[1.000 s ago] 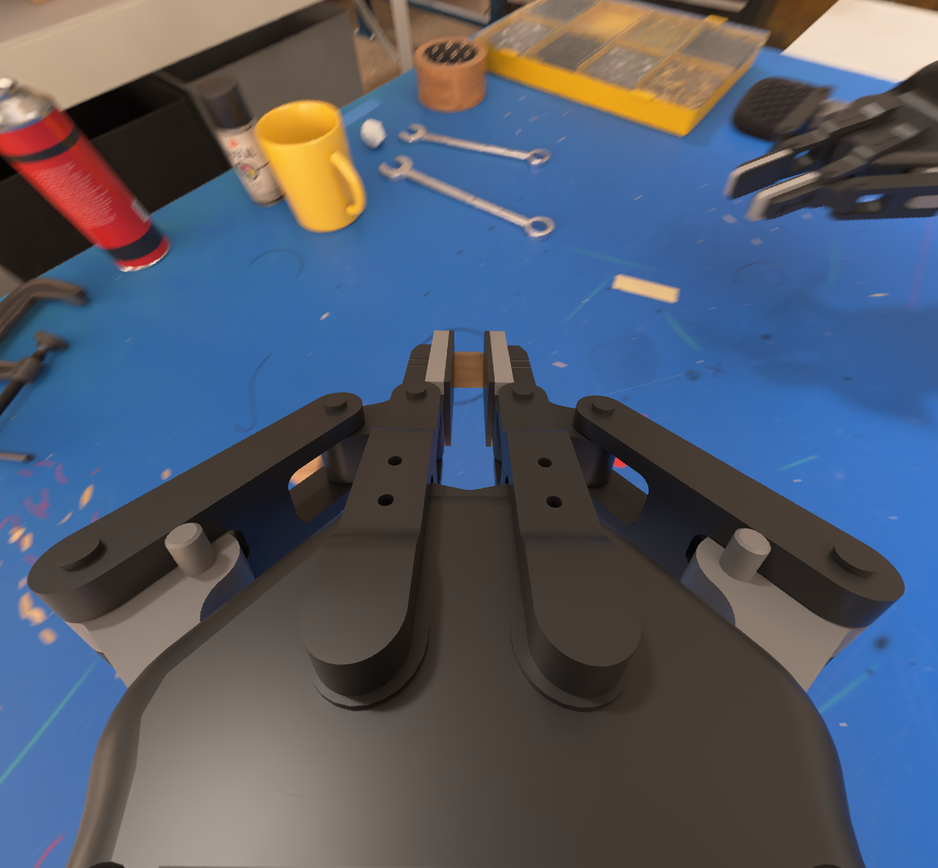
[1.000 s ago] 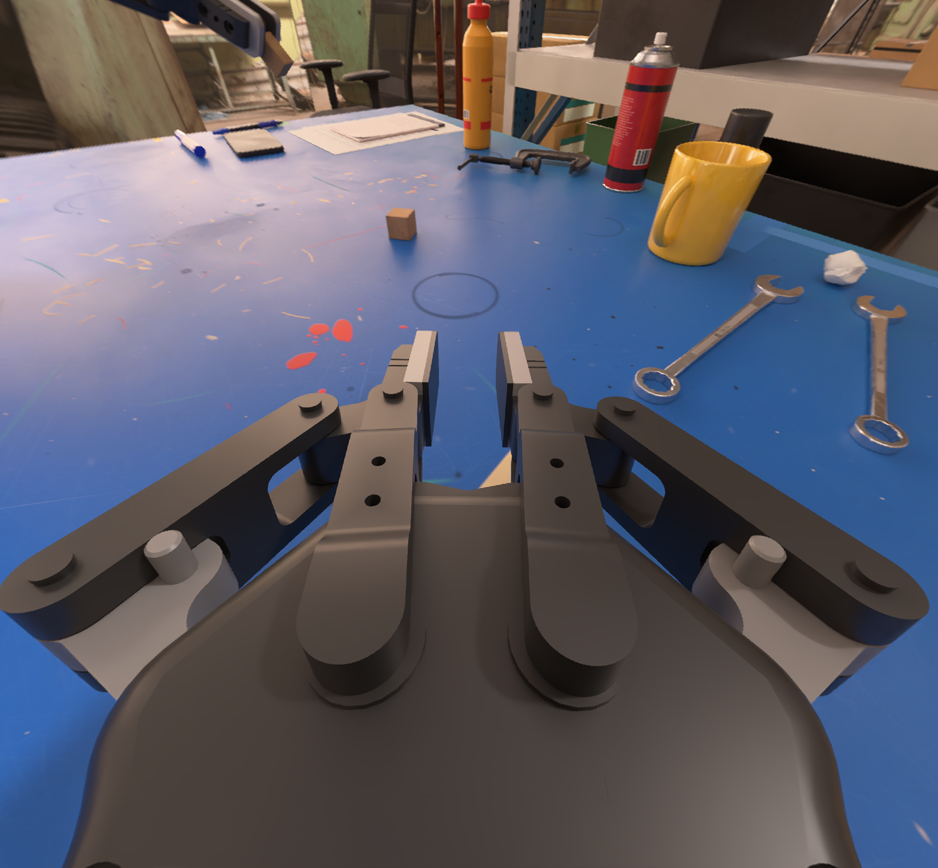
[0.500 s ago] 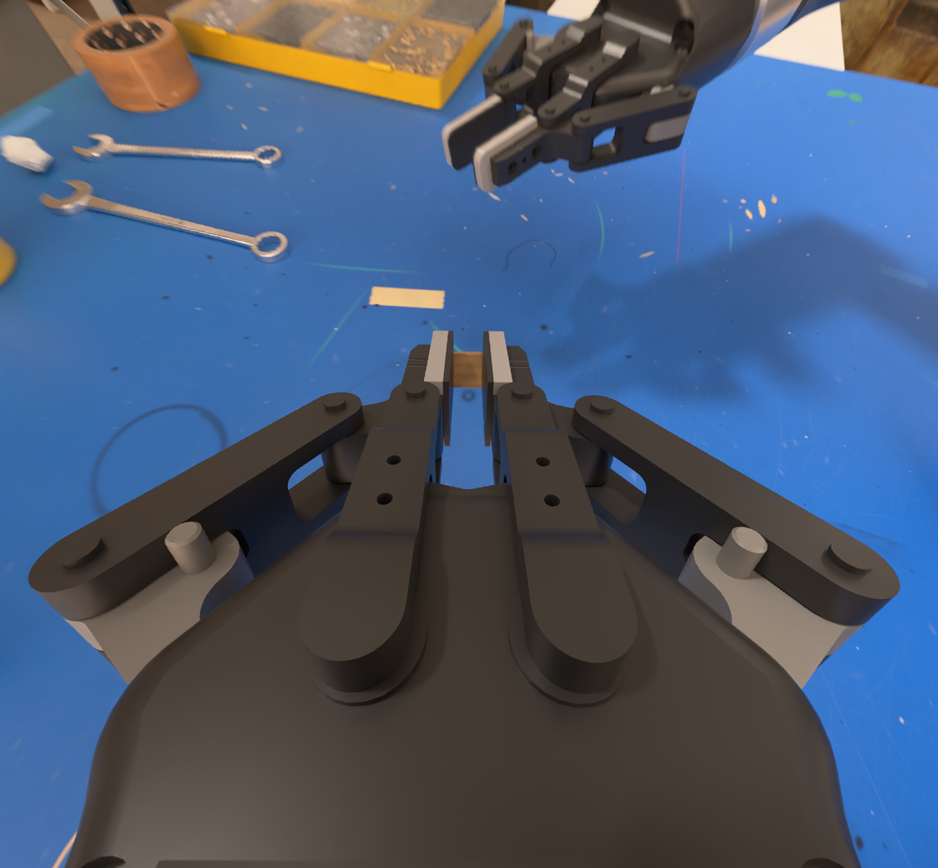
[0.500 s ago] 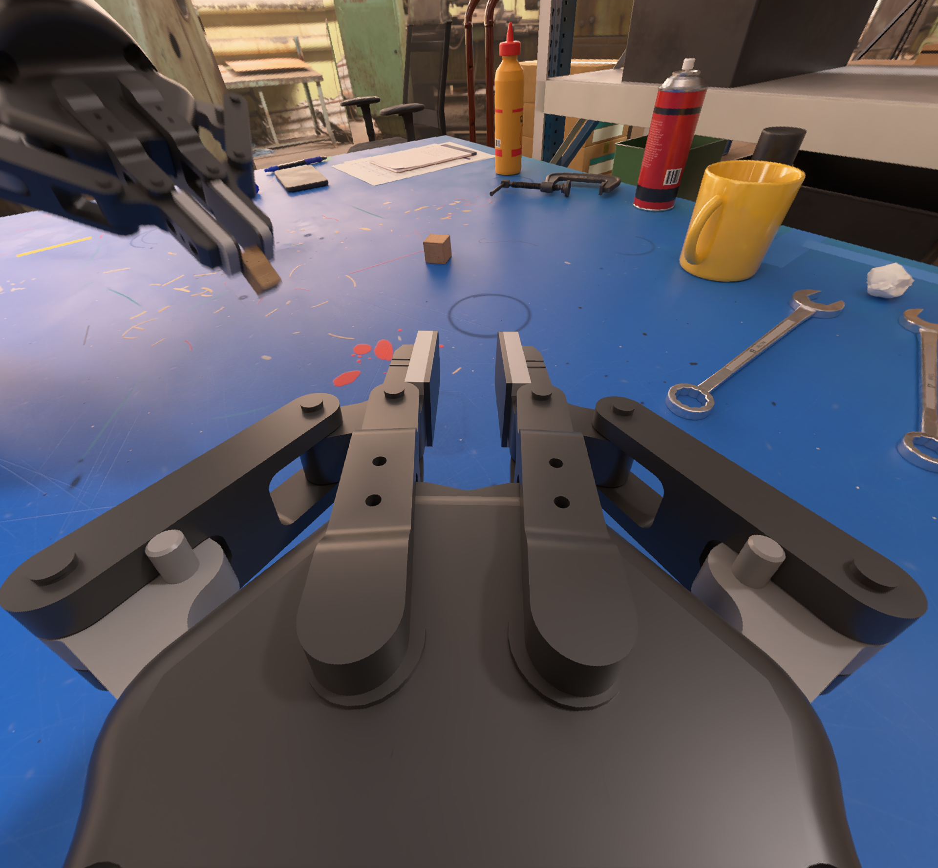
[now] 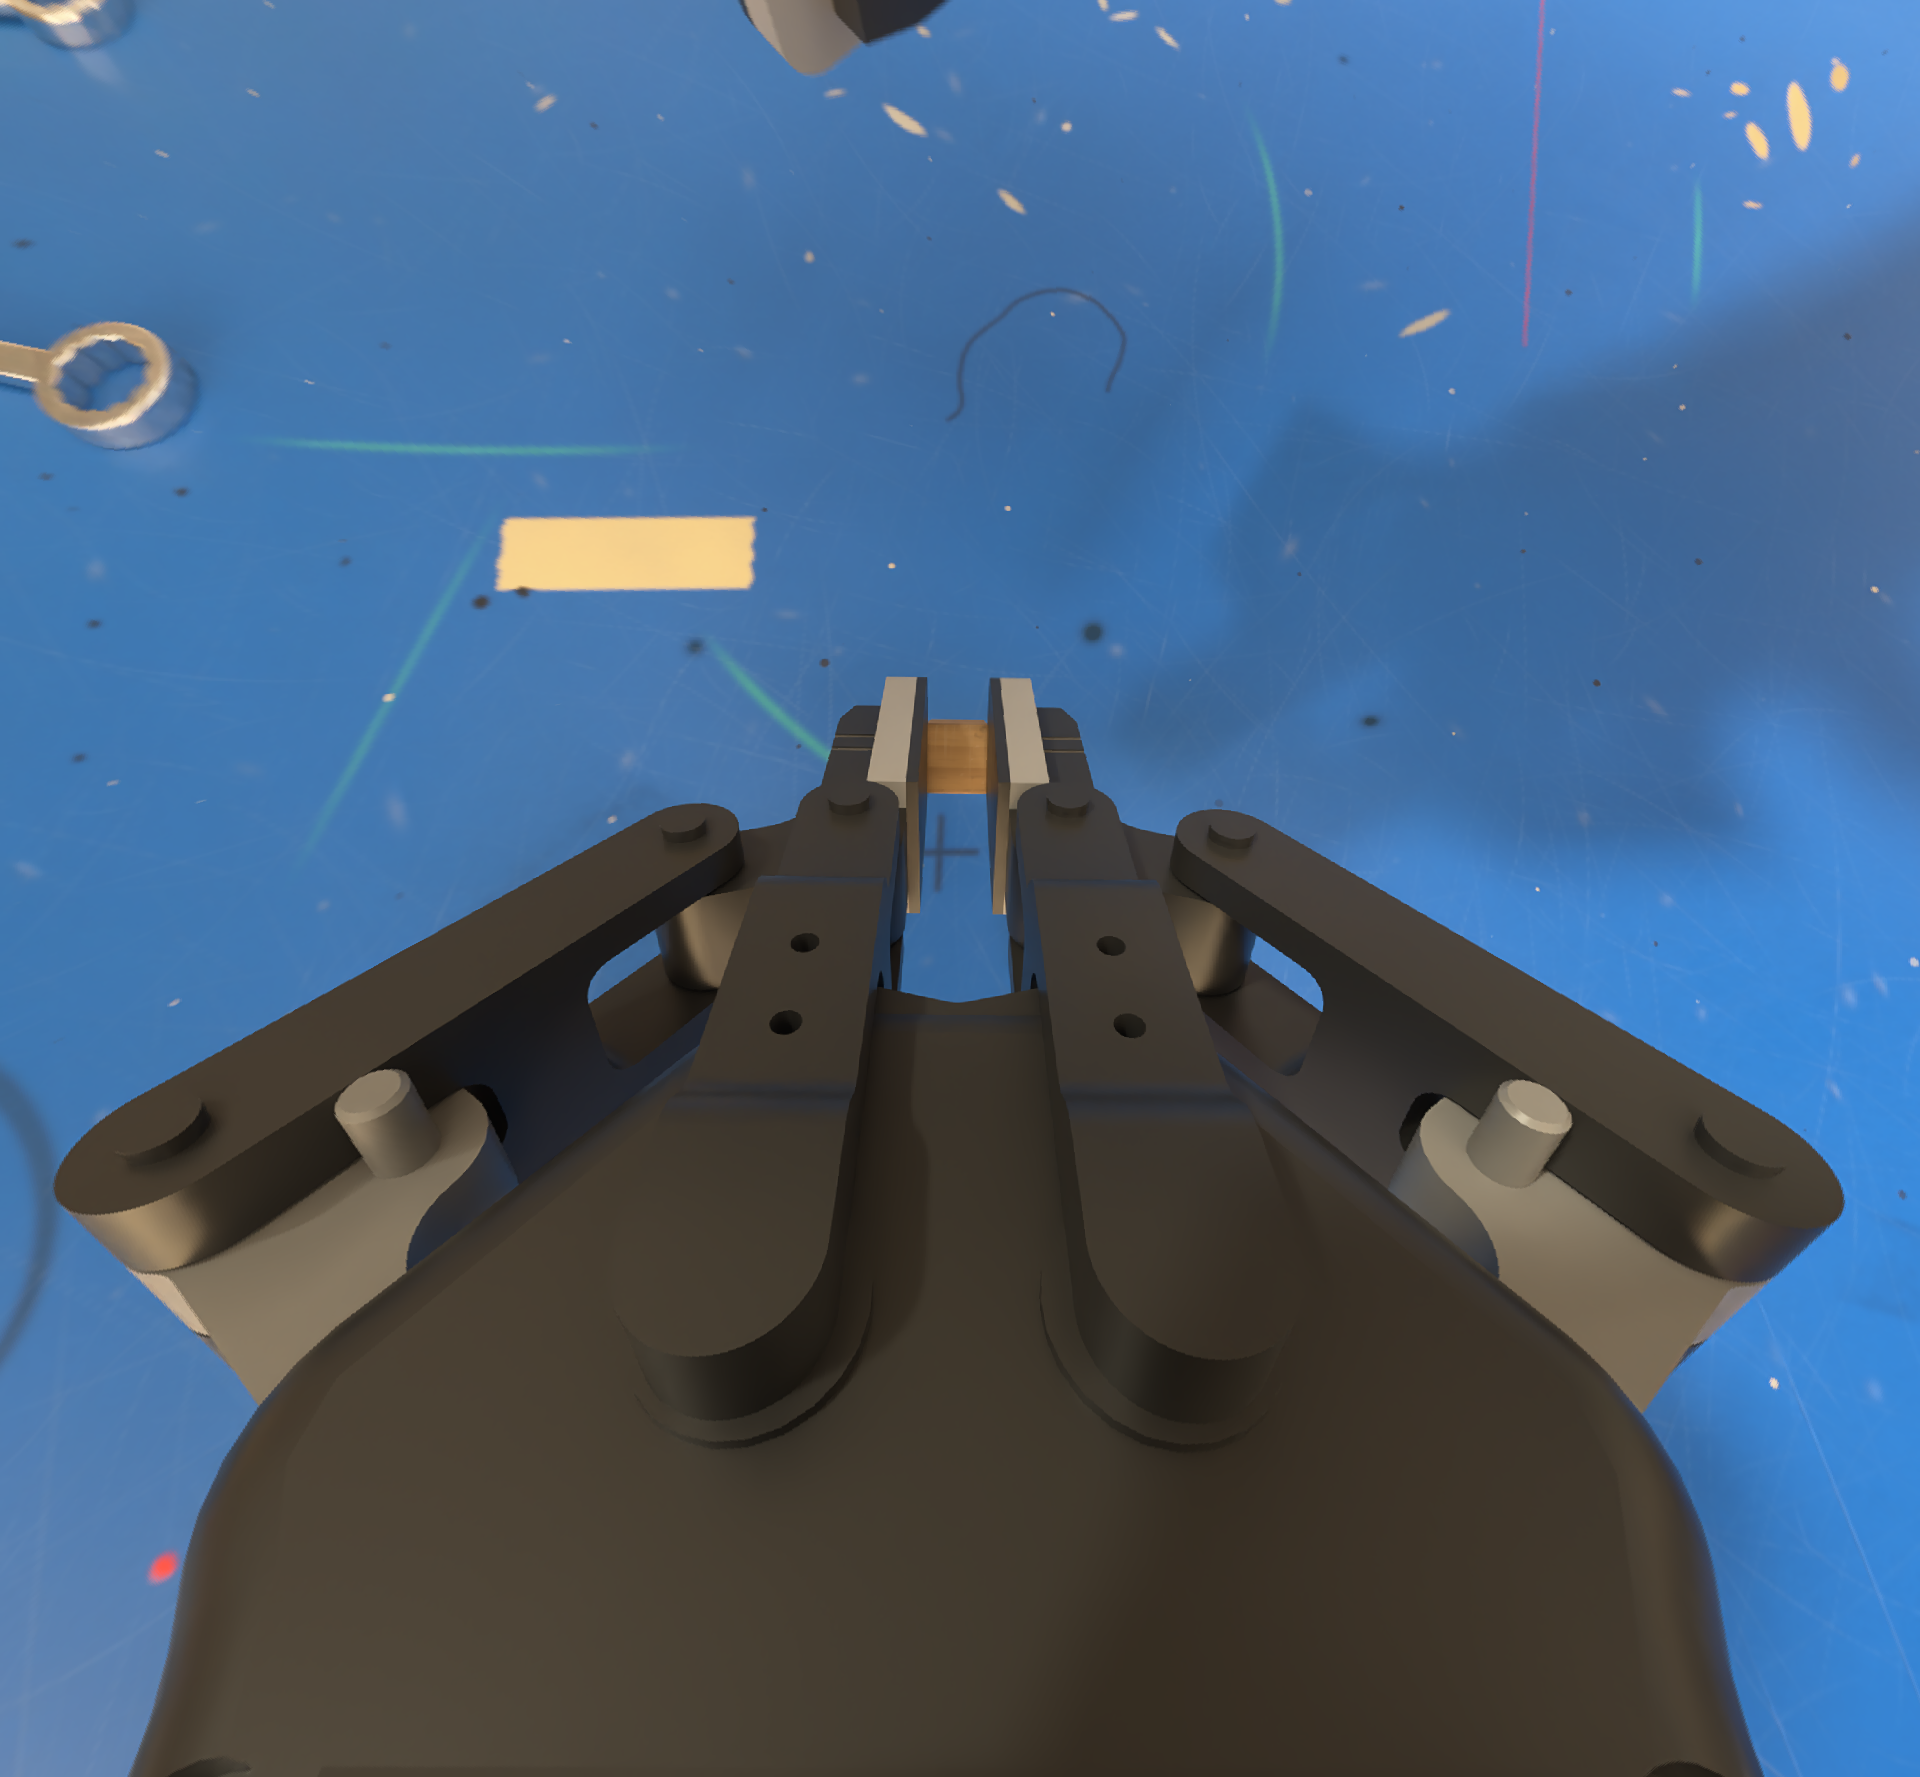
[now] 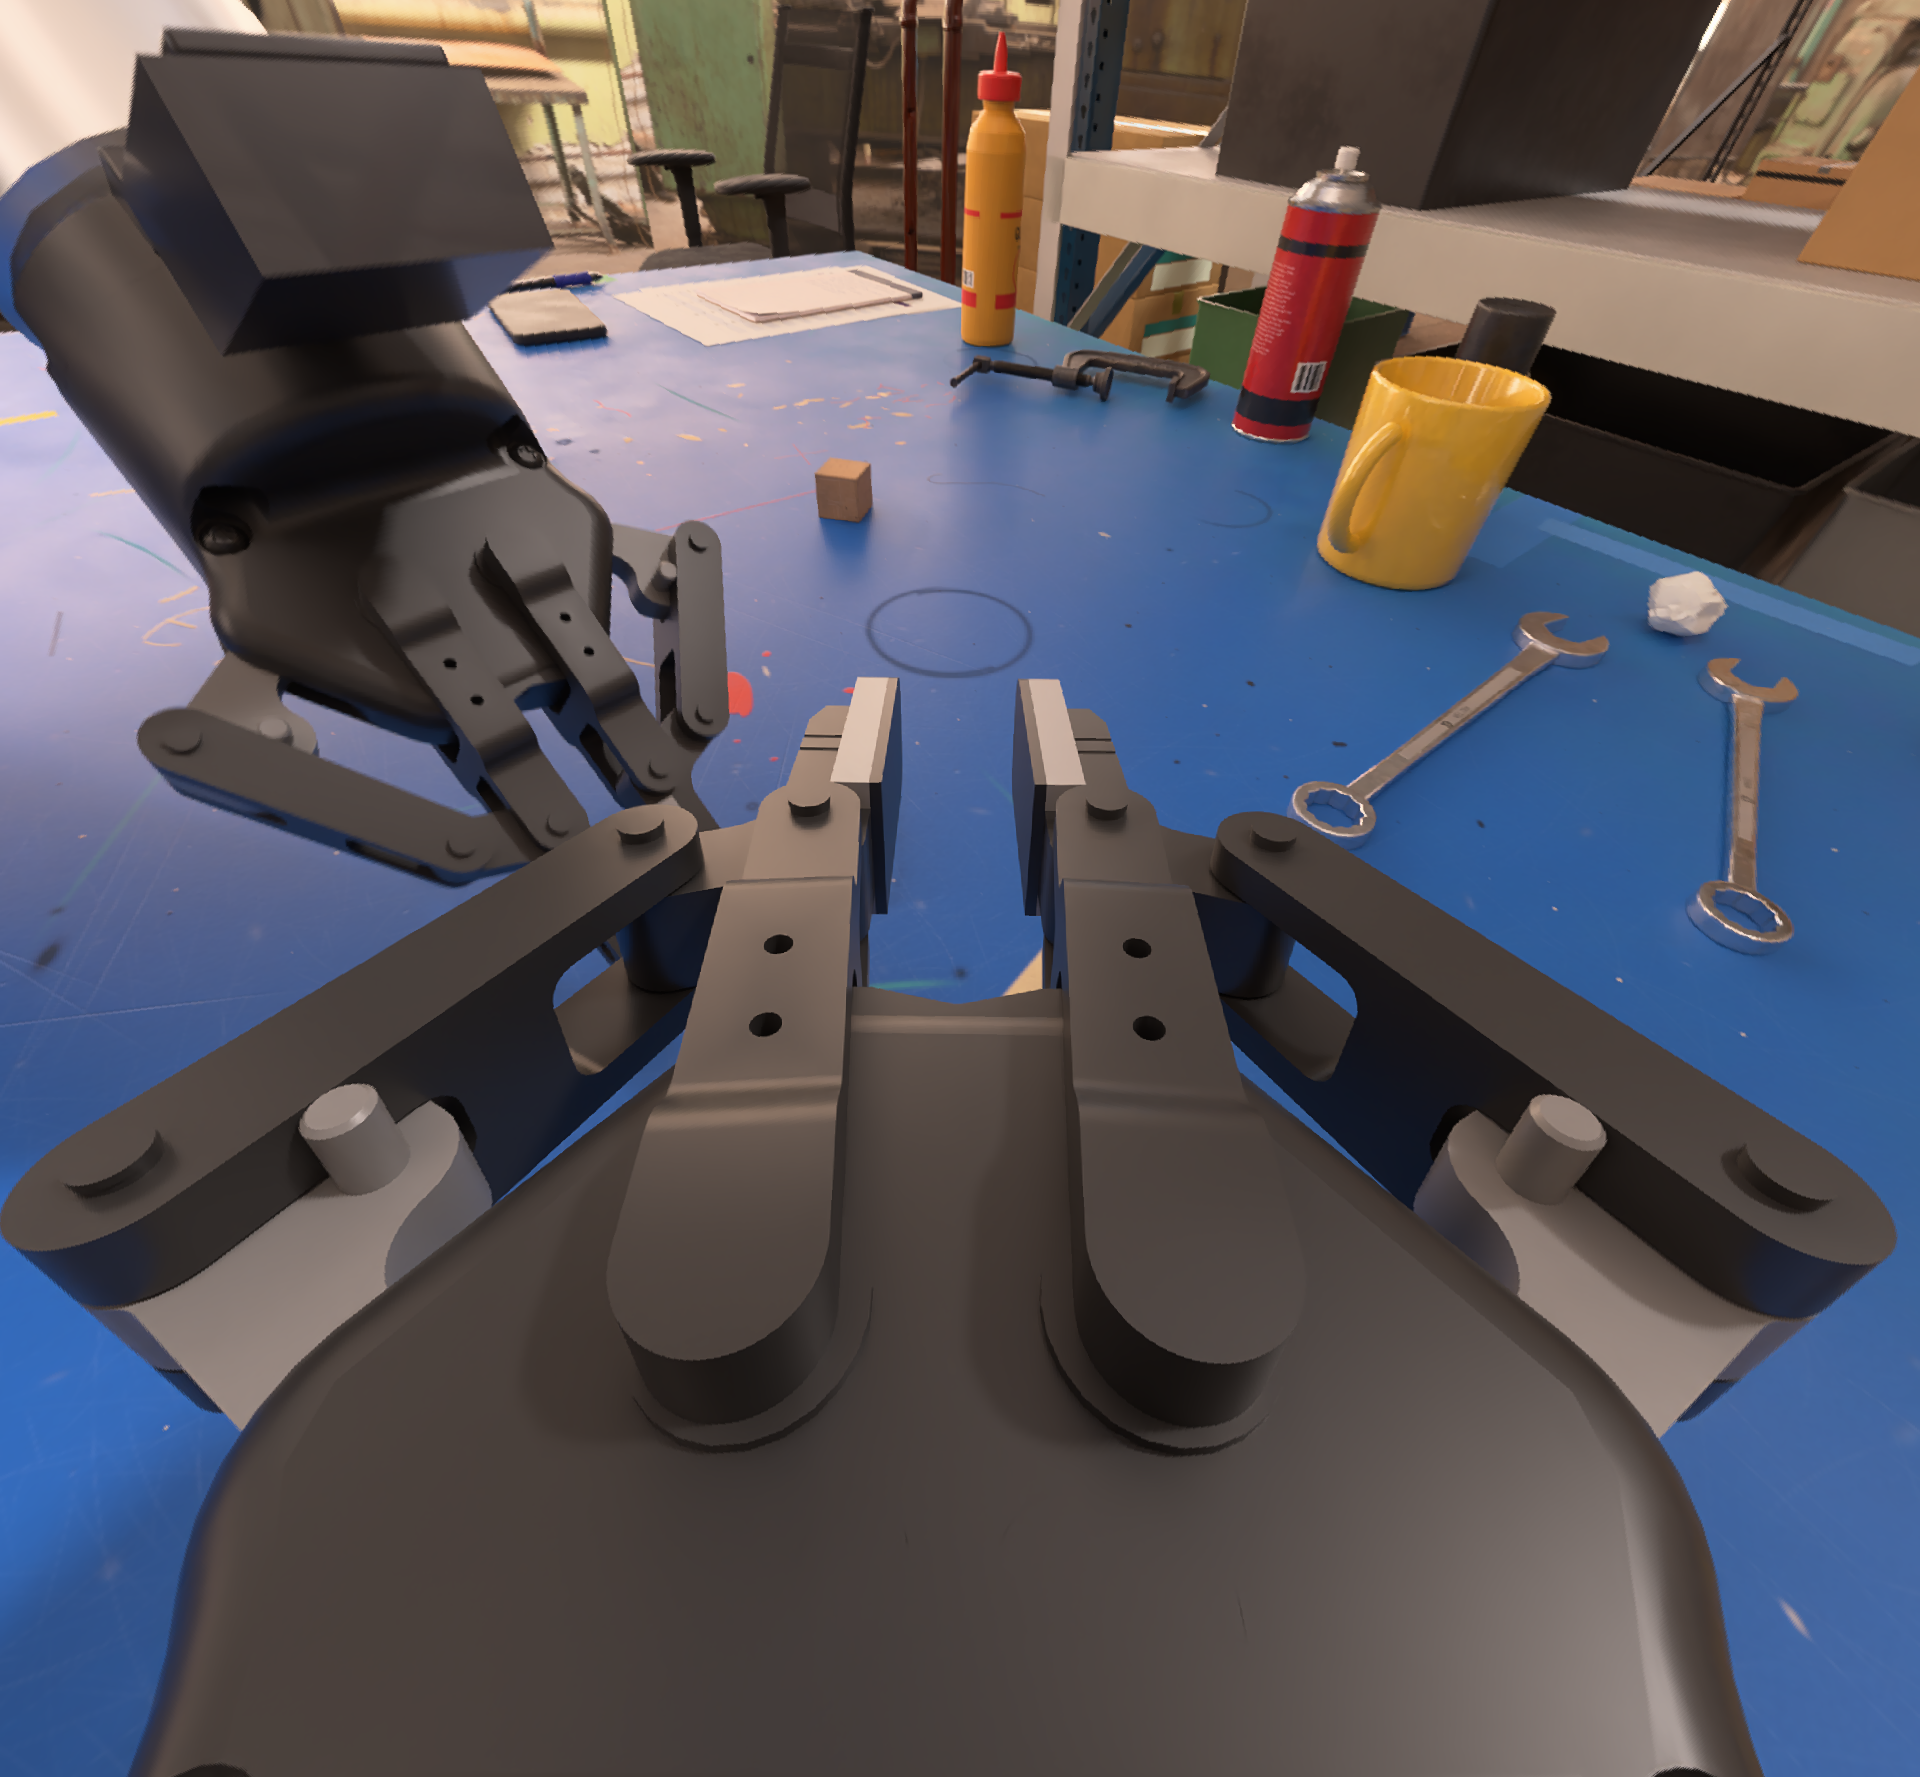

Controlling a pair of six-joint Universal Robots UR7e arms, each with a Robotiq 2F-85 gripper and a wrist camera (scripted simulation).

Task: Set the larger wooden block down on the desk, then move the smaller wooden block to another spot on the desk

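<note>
Larger wooden block [image 5: 957,757] is held between the two pale pads of the left gripper [image 5: 957,740], whose jaws are closed on its sides with only the block's width between them. It is seen end-on in the left wrist view, raised above the blue worktop [image 5: 1455,792] and not touching it. Below the jaws a small dark cross is marked on the worktop, and ahead of them a thin curved scribble is drawn. A strip of pale tape [image 5: 627,553] is stuck flat on the worktop to the left of the pads. The ring ends of two spanners [image 5: 104,382] are seen at the left edge. At the top edge of that view a fingertip of the right gripper is seen, well above the worktop.

In the right wrist view the jaws of the right gripper [image 6: 957,740] are parted by a moderate gap and nothing is held between them. The left gripper is seen just to their left, angled downward, its fingertips hidden behind the right gripper's linkage. Beyond the jaws a dark circle is drawn on the worktop, and farther on the smaller wooden block [image 6: 843,489] is resting on the worktop, well apart from both grippers. A yellow mug [image 6: 1429,470], a red spray can [image 6: 1304,304] and a clamp [image 6: 1091,373] are placed to the right and behind.
</note>
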